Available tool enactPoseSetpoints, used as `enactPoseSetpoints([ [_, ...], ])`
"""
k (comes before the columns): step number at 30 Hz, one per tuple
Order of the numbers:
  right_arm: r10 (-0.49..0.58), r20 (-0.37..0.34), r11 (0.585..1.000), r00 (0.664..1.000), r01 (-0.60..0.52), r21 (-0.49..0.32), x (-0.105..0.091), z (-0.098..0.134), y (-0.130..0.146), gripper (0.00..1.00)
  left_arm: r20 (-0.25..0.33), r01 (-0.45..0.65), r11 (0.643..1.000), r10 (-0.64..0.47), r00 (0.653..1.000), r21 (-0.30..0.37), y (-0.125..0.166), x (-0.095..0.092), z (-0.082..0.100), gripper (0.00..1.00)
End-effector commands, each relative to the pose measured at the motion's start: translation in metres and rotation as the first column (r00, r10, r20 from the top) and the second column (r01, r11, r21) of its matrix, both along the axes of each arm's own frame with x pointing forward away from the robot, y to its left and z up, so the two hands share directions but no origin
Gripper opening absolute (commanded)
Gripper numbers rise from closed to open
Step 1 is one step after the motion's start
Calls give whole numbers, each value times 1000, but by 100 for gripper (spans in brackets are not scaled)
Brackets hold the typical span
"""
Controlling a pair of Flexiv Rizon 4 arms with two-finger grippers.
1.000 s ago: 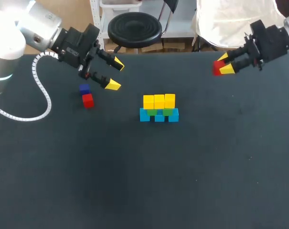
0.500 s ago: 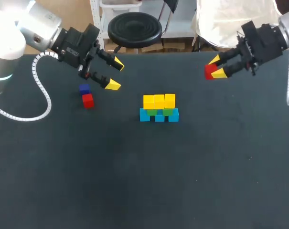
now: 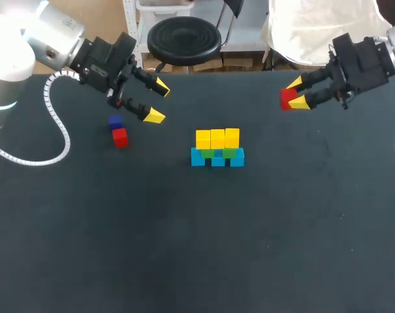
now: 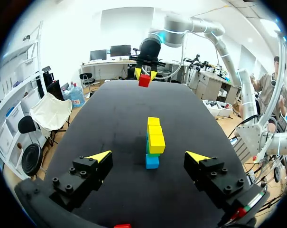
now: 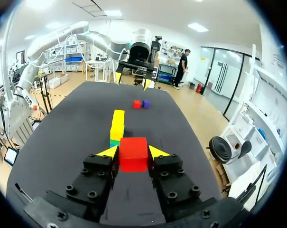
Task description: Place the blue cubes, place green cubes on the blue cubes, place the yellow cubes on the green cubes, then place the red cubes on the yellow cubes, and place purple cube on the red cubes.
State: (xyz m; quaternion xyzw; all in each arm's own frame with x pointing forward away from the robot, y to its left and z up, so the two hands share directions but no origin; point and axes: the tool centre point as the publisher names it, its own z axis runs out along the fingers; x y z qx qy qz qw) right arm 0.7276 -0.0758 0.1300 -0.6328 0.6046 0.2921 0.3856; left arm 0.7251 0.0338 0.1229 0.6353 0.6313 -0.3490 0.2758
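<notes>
1. Over the past second the right gripper (image 3: 294, 94) has carried its load a little way in from the far right edge toward the table's middle. In the last half second it has barely shifted. The left arm, the stack and the loose cubes lie as before.
2. The right gripper's jaws are clamped on a small solid red cube (image 5: 133, 154), one yellow tip against each side. It is held above the far right part of the matte black table (image 3: 184, 248).
3. The left gripper (image 3: 158, 102) hovers over the far left part of the table, its jaws wide apart with nothing between them.
4. Near the table's middle stands the stack. A row of three light blue cubes (image 3: 217, 159) rests on the surface, with green cubes (image 3: 218, 153) on them and a row of three bright yellow cubes (image 3: 217, 137) on top.
5. A second red cube (image 3: 120, 137) and a dark purple cube (image 3: 115, 121) sit just beside each other on the table near the left gripper, well apart from the stack.
</notes>
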Motion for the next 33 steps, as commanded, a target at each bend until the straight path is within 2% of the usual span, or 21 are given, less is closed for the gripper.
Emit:
enactPoseSetpoints([
  [1,-7,-9,1000,1000,7,21,-10,3,11,0,3,-2,1000,2,1000,-1,0,-1,0,100],
  [6,-31,9,998,999,31,49,-27,22,28,0,3,-2,1000,2,1000,-1,0,-1,0,100],
  [11,-95,-54,990,994,100,96,-35,28,37,0,3,-2,1000,2,1000,-1,0,-1,0,100],
  [14,-99,-73,986,992,108,125,-38,29,44,0,3,-2,1000,2,1000,-1,0,-1,0,100],
  [27,-40,-89,994,995,49,99,-36,25,86,0,3,-2,1000,2,1000,-1,0,-1,0,100],
  [33,-40,-89,994,995,49,99,-36,25,86,0,3,-2,1000,2,1000,-1,0,-1,0,100],
])
